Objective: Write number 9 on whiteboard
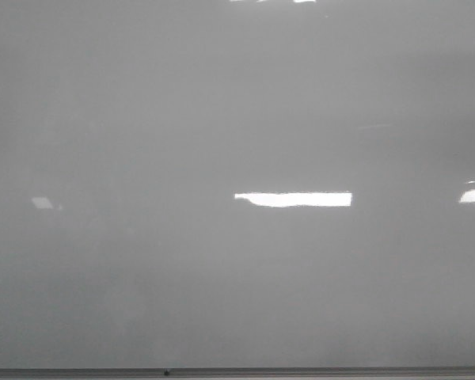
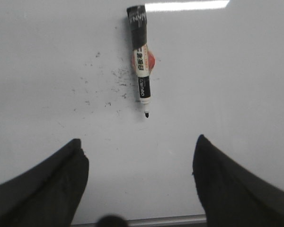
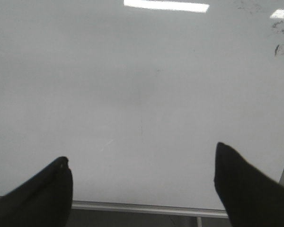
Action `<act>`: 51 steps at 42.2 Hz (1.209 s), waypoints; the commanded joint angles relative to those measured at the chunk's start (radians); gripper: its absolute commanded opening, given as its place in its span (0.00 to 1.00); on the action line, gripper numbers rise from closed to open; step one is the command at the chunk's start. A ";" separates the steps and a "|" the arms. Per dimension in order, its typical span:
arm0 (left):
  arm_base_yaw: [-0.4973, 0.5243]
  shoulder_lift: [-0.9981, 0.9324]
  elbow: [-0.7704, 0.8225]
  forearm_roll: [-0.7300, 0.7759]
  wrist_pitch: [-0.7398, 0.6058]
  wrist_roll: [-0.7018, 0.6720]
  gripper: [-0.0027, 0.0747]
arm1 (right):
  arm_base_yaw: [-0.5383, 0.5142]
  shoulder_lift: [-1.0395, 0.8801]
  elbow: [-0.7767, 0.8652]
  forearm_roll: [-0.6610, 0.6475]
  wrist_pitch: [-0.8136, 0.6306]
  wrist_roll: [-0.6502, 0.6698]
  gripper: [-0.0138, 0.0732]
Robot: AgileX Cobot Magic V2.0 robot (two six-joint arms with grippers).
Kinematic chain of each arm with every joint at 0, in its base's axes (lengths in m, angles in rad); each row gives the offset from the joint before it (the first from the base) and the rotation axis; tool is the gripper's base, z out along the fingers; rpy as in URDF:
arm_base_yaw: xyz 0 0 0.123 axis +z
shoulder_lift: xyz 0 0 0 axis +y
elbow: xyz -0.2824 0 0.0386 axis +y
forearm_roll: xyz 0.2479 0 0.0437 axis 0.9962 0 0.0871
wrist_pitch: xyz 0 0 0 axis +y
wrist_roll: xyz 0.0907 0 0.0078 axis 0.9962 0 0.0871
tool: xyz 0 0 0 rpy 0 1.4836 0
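Observation:
The whiteboard fills the front view, pale grey and glossy, with no drawn digit on it; the number 9 is not in view. In the left wrist view a black-and-white marker lies on the whiteboard, uncapped, tip pointing toward my left gripper. That gripper is open and empty, well short of the marker. My right gripper is open and empty over the bare whiteboard near its frame. Neither gripper shows in the front view.
Black smudge specks lie beside the marker, and more sit in the right wrist view. The grey frame edge runs along the board's near side, also in both wrist views. Bright glare patches lie on the board.

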State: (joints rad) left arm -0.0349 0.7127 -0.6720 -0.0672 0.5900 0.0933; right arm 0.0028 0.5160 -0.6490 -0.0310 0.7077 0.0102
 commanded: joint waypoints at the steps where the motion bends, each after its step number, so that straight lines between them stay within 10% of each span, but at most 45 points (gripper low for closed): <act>1: -0.001 0.095 -0.059 -0.001 -0.081 0.001 0.66 | -0.001 0.014 -0.032 -0.013 -0.090 -0.010 0.89; 40: -0.001 0.735 -0.240 -0.054 -0.390 0.001 0.65 | -0.001 0.014 -0.032 -0.013 -0.093 -0.010 0.89; 51: -0.001 0.744 -0.240 -0.054 -0.417 0.001 0.38 | -0.001 0.014 -0.032 -0.013 -0.092 -0.010 0.89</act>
State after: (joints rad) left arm -0.0349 1.4881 -0.8778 -0.1108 0.2461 0.0954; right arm 0.0028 0.5160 -0.6490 -0.0317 0.6909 0.0102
